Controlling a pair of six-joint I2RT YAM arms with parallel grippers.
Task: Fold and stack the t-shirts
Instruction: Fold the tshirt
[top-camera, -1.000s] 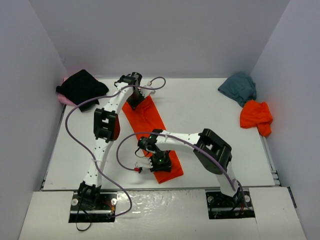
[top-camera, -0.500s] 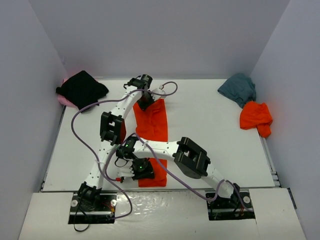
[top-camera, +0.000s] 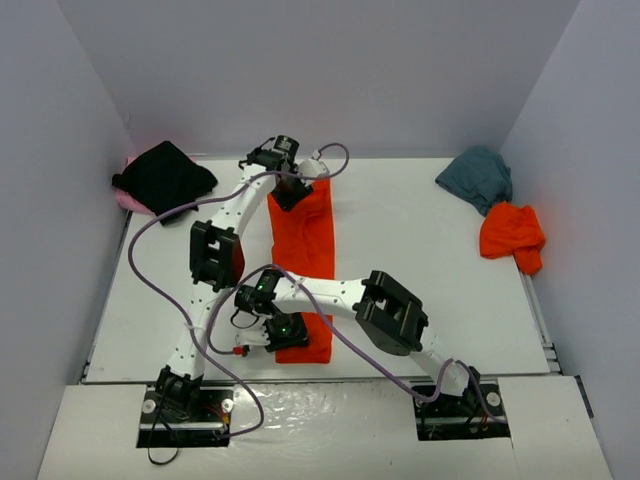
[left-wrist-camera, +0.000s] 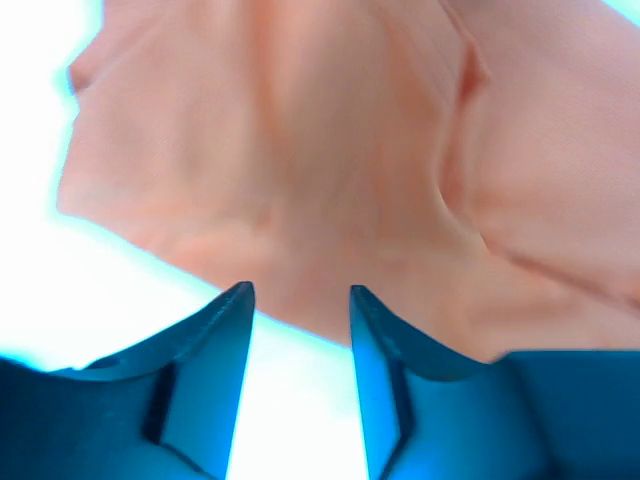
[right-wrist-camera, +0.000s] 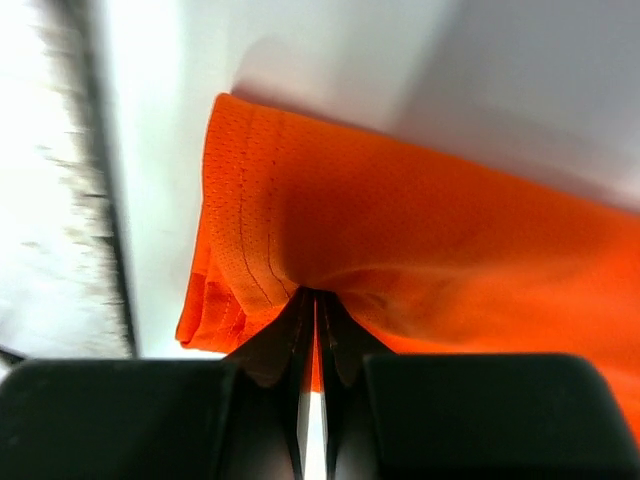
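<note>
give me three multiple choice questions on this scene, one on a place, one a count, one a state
1. Where is the black shirt?
A. far left corner
B. far right corner
C. near edge
2. How many orange shirts show?
A. one
B. two
C. three
3. The right claw is:
A. wide open
B. shut on the flat orange shirt
C. gripping the black shirt
Answers:
1 A, it lies far left in the top view.
2 B, the flat one plus a crumpled orange shirt far right.
3 B, its fingers pinch that cloth's edge.
</note>
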